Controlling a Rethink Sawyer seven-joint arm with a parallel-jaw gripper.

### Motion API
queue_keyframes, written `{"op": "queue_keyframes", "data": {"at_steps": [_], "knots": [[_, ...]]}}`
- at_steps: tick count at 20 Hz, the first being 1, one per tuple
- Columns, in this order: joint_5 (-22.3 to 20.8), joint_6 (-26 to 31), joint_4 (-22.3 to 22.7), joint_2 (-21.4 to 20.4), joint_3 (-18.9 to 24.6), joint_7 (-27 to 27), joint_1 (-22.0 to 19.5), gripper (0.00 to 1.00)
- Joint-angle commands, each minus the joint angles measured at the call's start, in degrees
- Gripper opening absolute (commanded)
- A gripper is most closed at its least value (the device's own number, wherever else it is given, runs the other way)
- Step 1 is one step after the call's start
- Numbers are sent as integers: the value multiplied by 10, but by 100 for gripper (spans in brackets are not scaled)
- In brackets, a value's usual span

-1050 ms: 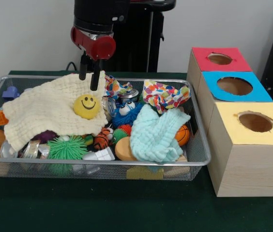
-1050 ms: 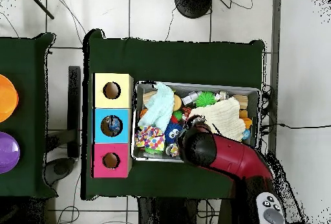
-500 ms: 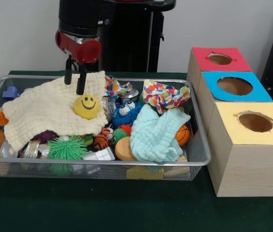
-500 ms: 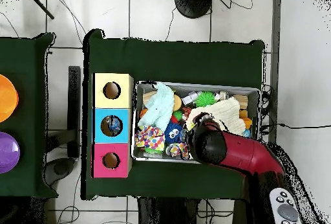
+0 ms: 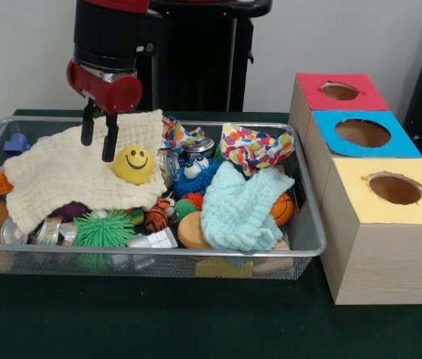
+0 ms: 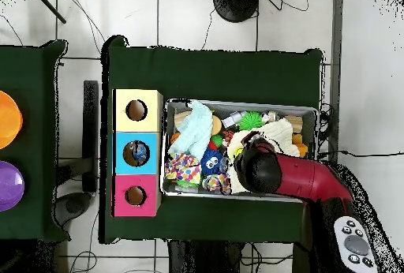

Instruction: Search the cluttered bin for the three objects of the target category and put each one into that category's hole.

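1. The gripper (image 5: 99,138) is hovering, jaws fully open and empty, over the cream cloth (image 5: 69,176) draping the wire bin (image 5: 301,224).
2. Target objects are probably lying hidden beneath, the yellow smiley ball (image 5: 134,164) resting on top.

Wire bin (image 5: 304,224) on dark green worktop (image 5: 196,321), crammed with toys. End effector (image 5: 99,138) open, empty, fingers over cream cloth (image 5: 61,176), just left of yellow smiley ball (image 5: 134,164). Light blue cloth (image 5: 245,206) right of centre. Red box (image 5: 340,93), blue box (image 5: 362,134), yellow box (image 5: 390,224) beside bin, each holed.
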Motion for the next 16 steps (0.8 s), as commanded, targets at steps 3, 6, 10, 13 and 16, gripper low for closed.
{"op": "queue_keyframes", "data": {"at_steps": [3,6,10,13,16], "knots": [[-75,42,-51,55,62,-113,-12,100],[-96,54,-68,70,60,-124,-11,100],[-117,75,-84,80,51,-128,-2,100],[-125,82,-93,85,58,-130,-5,100],[-136,82,-101,93,58,-130,-5,100]]}}
